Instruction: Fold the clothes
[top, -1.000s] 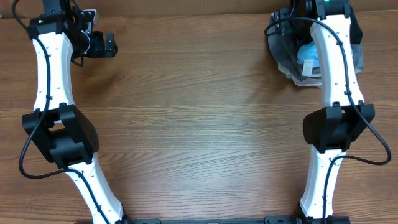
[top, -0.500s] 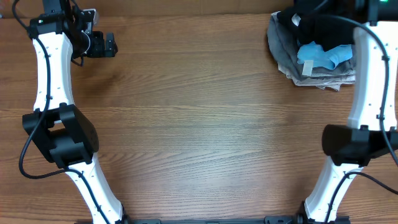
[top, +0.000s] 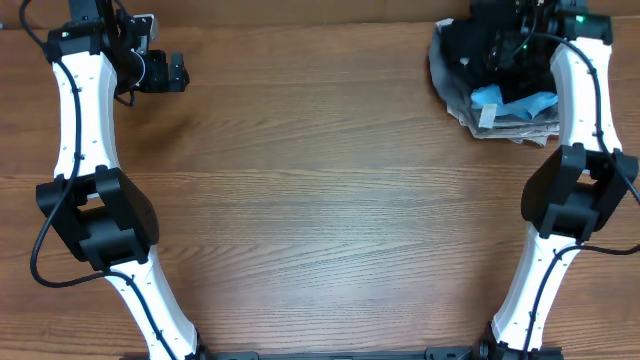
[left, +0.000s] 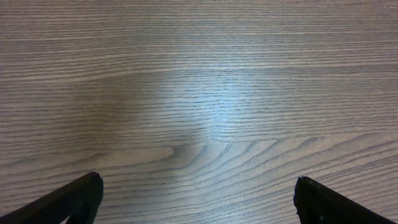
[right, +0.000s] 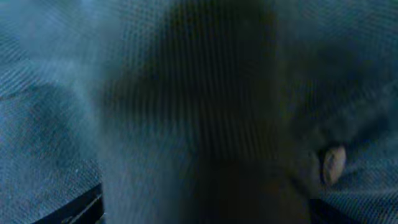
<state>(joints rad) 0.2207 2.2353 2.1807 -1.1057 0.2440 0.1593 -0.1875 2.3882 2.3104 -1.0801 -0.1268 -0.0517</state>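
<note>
The clothes (top: 460, 45), a black soft garment, lie on top of a pile at the table's far right corner. My right gripper (top: 500, 50) is down in that pile. In the right wrist view dark woven fabric (right: 186, 112) fills the frame, very close and blurred. A thick fold of it lies in the gap of the right gripper (right: 205, 211), whose jaws stand wide apart at the bottom corners, not pressed together on it. My left gripper (top: 180, 72) hangs at the far left, open over bare wood (left: 199, 112) with nothing between its fingers.
Under the black garment lie a light blue shirt (top: 515, 100) and grey and beige folded garments (top: 478, 122). A small pale round thing (right: 334, 163) shows against the fabric. The wooden table (top: 320, 200) stretches between the two arms.
The right arm swung out to the right, uncovering the pile, then came back over it and down into the black garment. The left arm has not moved.
</note>
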